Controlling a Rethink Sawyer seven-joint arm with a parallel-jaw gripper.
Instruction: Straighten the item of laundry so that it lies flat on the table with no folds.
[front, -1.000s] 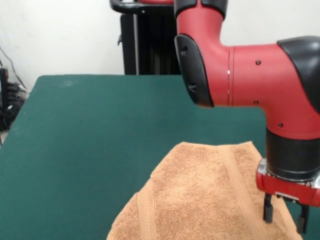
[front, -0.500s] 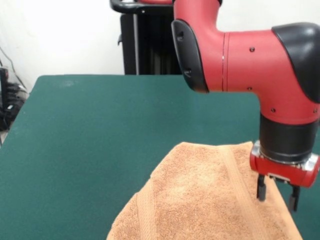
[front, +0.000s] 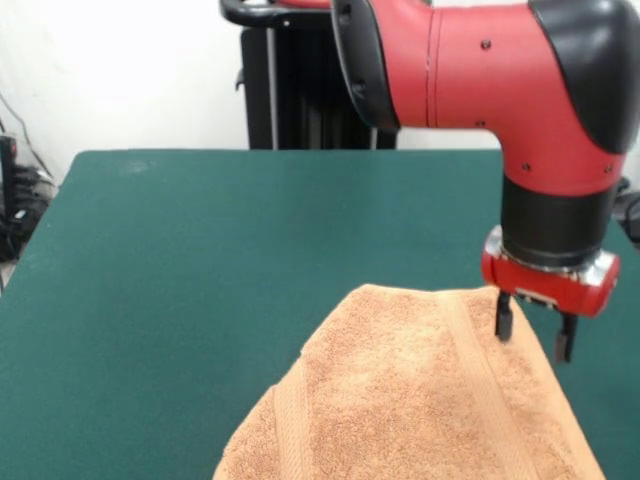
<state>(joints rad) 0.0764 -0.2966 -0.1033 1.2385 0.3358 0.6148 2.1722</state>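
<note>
Gripper (front: 535, 338) on the red-and-black arm hangs open and empty just above the far right corner of the peach terry towel (front: 410, 400), which lies rumpled on the dark green felt table (front: 200, 260), its bulk spreading leftward and toward the camera.

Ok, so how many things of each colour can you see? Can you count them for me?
Orange-tan: 1, the towel
Dark green: 1, the table
Red and black: 1, the robot arm with its gripper
Black: 1, the stand behind the table
Total: 4
</note>
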